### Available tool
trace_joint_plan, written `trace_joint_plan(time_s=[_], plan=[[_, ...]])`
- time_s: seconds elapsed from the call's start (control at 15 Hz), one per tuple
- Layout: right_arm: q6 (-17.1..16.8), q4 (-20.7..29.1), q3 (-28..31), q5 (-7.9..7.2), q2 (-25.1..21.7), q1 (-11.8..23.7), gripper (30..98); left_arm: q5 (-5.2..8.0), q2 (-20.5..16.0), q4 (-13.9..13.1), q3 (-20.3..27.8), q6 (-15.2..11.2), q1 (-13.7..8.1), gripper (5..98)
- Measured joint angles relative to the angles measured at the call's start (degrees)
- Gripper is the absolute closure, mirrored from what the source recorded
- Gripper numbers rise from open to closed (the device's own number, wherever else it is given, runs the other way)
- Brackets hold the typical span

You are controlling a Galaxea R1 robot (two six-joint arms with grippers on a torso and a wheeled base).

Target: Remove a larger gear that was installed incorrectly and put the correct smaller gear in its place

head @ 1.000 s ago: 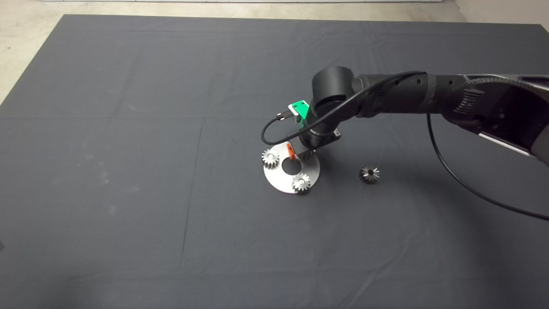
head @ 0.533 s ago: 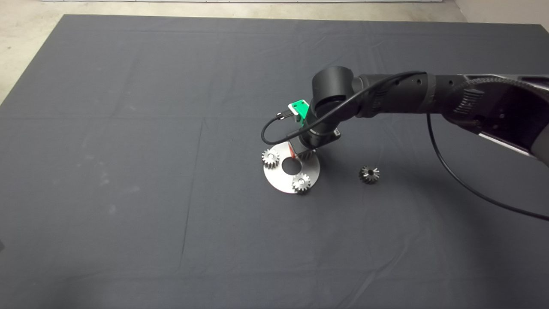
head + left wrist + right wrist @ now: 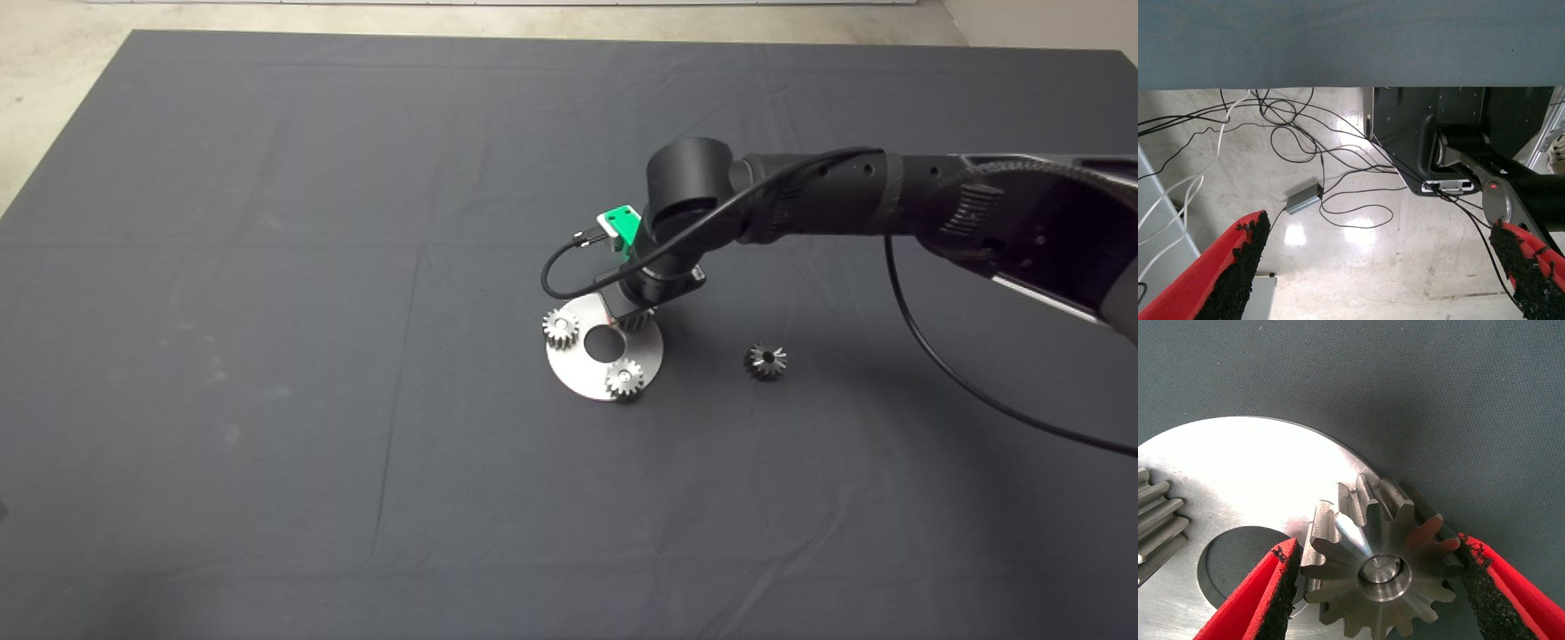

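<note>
The larger gear (image 3: 1378,573) sits on a pin at the rim of a round silver plate (image 3: 1238,473). My right gripper (image 3: 1378,547) straddles it from above, with a black pad against its teeth on either side. In the head view the right gripper (image 3: 622,311) hangs over the far side of the plate (image 3: 578,369) and hides most of that gear (image 3: 637,321). The smaller gear (image 3: 765,361) lies alone on the mat, right of the plate. My left gripper (image 3: 1381,230) is parked off the mat, open, over the floor.
Two small gears (image 3: 560,328) (image 3: 625,378) stand on the plate around its centre hole (image 3: 605,345). A black cable (image 3: 933,356) hangs from the right arm over the mat's right part. The left wrist view shows floor cables and the robot's base (image 3: 1458,140).
The red finger of the right gripper that shows beside the plate's hole has moved in toward the larger gear. The arm, plate and other gears stay put.
</note>
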Motion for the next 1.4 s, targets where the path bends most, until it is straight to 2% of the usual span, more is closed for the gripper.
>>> trace_joint_plan(time_s=[0.07, 0.2, 0.4, 0.47, 1.4], plan=[[0.0, 0.0, 0.0, 0.00, 0.0, 0.0, 66.9, 0.00, 0.0, 0.0, 0.0, 0.0, 0.0, 19.4], [0.1, -0.1, 0.0, 0.00, 0.0, 0.0, 71.6, 0.00, 0.0, 0.0, 0.0, 0.0, 0.0, 19.4], [0.1, -0.1, 0.0, 0.00, 0.0, 0.0, 72.0, 0.00, 0.0, 0.0, 0.0, 0.0, 0.0, 19.4], [0.1, -0.1, 0.0, 0.01, 0.0, 0.0, 75.2, 0.00, 0.0, 0.0, 0.0, 0.0, 0.0, 19.4], [0.2, -0.1, 0.2, -0.16, 0.2, 0.0, 80.0, 0.00, 0.0, 0.0, 0.0, 0.0, 0.0, 19.4]])
